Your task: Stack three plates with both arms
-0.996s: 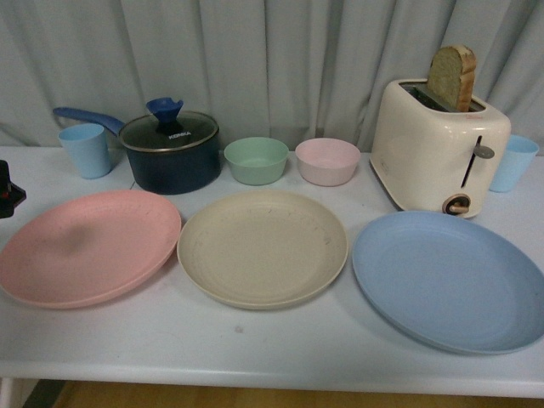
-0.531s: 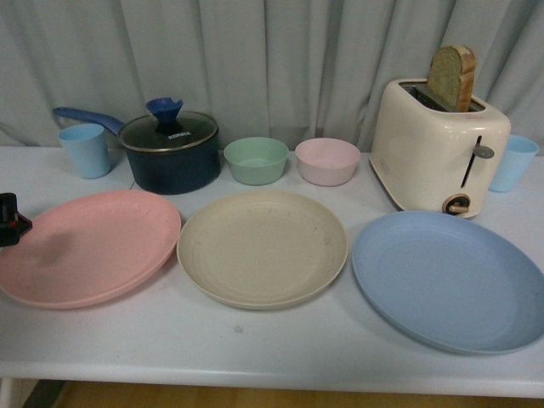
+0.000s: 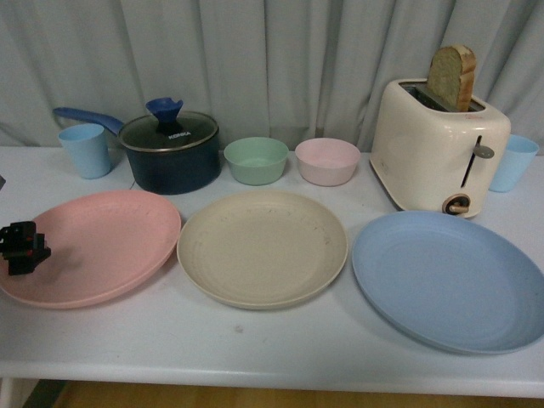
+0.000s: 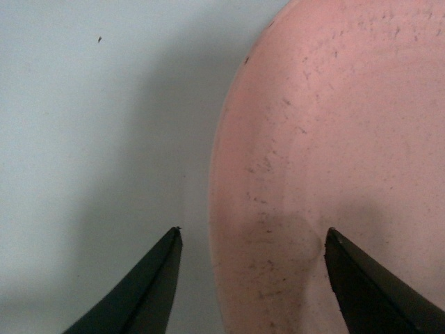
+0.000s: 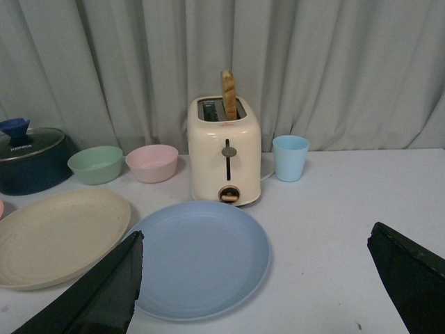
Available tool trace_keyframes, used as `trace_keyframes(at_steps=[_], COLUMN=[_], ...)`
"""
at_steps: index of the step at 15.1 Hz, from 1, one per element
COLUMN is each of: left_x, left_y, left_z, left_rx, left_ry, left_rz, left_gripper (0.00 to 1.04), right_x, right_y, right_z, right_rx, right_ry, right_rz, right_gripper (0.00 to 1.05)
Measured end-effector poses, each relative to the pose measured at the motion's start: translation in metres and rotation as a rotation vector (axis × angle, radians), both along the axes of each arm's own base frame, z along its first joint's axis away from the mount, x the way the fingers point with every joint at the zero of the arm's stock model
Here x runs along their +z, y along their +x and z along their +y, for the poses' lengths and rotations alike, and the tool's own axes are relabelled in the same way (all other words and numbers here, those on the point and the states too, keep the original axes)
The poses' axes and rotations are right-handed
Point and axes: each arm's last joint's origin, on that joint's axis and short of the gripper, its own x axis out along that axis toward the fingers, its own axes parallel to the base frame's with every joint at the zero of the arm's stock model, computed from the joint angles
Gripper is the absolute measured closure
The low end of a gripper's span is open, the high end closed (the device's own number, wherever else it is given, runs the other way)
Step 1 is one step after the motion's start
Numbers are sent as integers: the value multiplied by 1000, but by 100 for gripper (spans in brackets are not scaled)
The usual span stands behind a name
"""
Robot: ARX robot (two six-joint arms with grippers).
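Note:
Three plates lie in a row on the white table: a pink plate (image 3: 93,242) at the left, a beige plate (image 3: 262,246) in the middle and a light blue plate (image 3: 446,280) at the right. My left gripper (image 3: 21,248) hovers over the pink plate's left edge, open. In the left wrist view the pink plate (image 4: 334,167) has its rim between the open left gripper (image 4: 252,236). The right arm is out of the front view. Its wrist view shows the blue plate (image 5: 198,257), the beige plate (image 5: 55,236) and the open, empty right gripper (image 5: 254,257).
Along the back stand a light blue cup (image 3: 85,150), a dark lidded pot (image 3: 170,151), a green bowl (image 3: 256,160), a pink bowl (image 3: 327,161), a cream toaster (image 3: 438,144) with bread, and another blue cup (image 3: 512,161). The table's front edge (image 3: 272,374) is near.
My left gripper has moved down and to the right, from the table's far left onto the pink plate's left edge. The plates have not moved.

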Motion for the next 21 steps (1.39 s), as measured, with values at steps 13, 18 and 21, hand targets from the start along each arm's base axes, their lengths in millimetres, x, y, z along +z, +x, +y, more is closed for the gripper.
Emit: trace_keyframes(at_steps=[13, 18, 21], left_x=[21, 89, 147], left_y=[1, -5, -10], left_z=[7, 14, -14], left_rx=[28, 29, -35], left_ry=[9, 95, 129], left_rz=[-32, -132, -267], left_gripper=[102, 102, 102], right_x=[0, 0, 0], right_y=[0, 0, 0], right_z=[0, 0, 0], right_rx=[0, 0, 0], right_ry=[0, 0, 0], right_rz=[0, 0, 0], right_gripper=[6, 6, 6])
